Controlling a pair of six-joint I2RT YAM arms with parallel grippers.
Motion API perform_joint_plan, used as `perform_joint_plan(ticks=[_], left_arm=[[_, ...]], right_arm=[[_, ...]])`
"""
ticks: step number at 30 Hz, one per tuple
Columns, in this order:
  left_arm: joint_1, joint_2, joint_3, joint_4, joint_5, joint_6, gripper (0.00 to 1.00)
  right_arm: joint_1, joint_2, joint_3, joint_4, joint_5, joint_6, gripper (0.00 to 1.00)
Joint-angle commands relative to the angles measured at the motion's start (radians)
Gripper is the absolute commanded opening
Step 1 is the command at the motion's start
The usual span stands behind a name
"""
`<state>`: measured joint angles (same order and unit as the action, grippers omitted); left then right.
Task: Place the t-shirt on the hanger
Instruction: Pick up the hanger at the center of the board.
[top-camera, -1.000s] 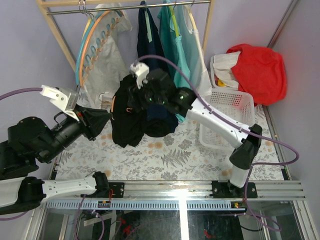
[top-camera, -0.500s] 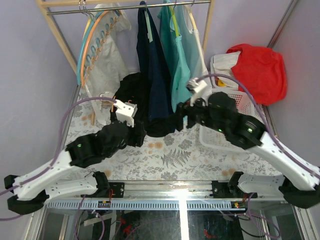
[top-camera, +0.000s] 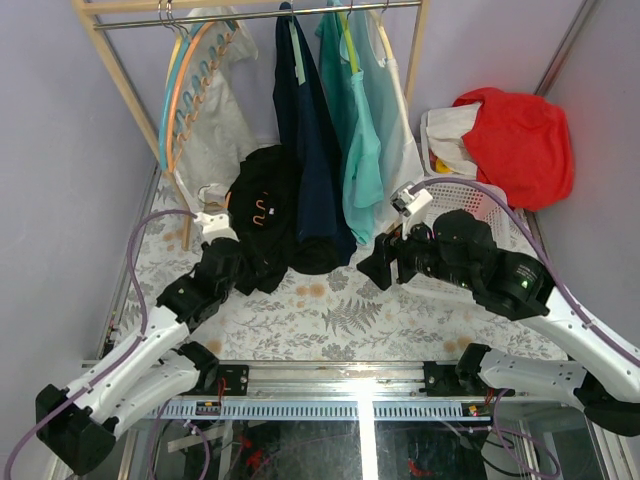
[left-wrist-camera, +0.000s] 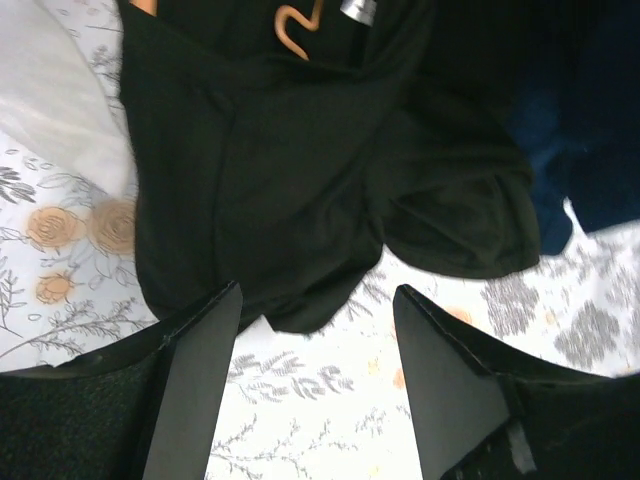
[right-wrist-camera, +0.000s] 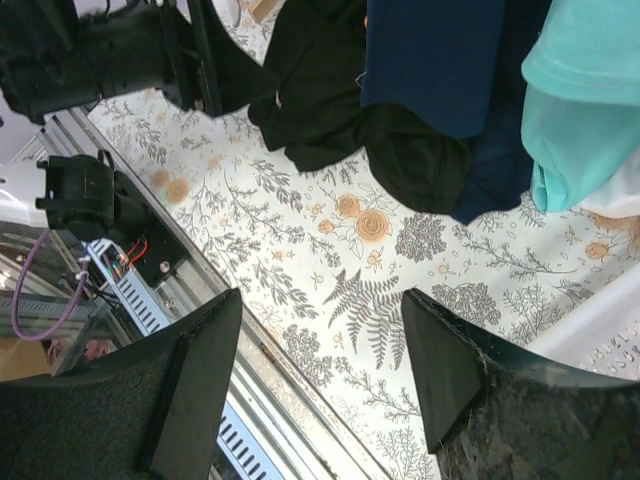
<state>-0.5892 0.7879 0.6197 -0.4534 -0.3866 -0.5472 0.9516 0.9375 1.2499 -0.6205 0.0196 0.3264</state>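
Left claw (left-wrist-camera: 315, 295) and right claw (right-wrist-camera: 322, 300) are gaping, empty; t-shirt (top-camera: 255, 240) is seemingly hanging on hanger (left-wrist-camera: 296, 10); retreat straight, snagging nothing.

Floral table (top-camera: 340, 310), white basket (top-camera: 465, 197) at right

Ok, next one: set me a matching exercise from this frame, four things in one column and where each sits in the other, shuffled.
Things:
1. black t-shirt
2. navy shirt
3. red cloth
4. white basket

Places:
A. partly hidden by the right arm
B. hanging from the rail
C. heaped in the far right corner
D. slumped on the floral table, bits of the orange hanger showing

Pairs: 1-D, 2-B, 3-C, 4-A.
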Motion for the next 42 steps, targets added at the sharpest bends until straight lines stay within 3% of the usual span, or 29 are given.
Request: perform_joint_plan(ticks=[1,7,17,24,35,42], left_arm=[[0.102,0.042,-0.042,0.194,-0.041,-0.034,0.63],[0.305,0.113,-0.112,0.335,0.049,-0.018,0.62],[0.355,0.174,-0.129,0.435,-0.012,0.06,0.62],[0.496,0.268,-0.196,0.604,0.136,0.079,0.63],[0.514,0.302,-0.239,0.822,0.265,0.127,0.62],[0.515,0.332,-0.221,0.835,0.279,0.147,0.62]], right_arm=[[-0.002,-0.044,-0.02,0.016,-0.043,0.005,0.72],[-0.003,-0.063,-0.041,0.016,-0.063,0.008,0.72],[-0.003,-0.072,-0.075,0.032,-0.077,0.008,0.72],[-0.004,-0.074,-0.082,0.024,-0.069,0.0,0.72],[-0.003,-0.076,-0.103,0.029,-0.069,-0.011,0.72],[-0.002,-0.092,-0.11,0.022,-0.069,-0.015,0.72]])
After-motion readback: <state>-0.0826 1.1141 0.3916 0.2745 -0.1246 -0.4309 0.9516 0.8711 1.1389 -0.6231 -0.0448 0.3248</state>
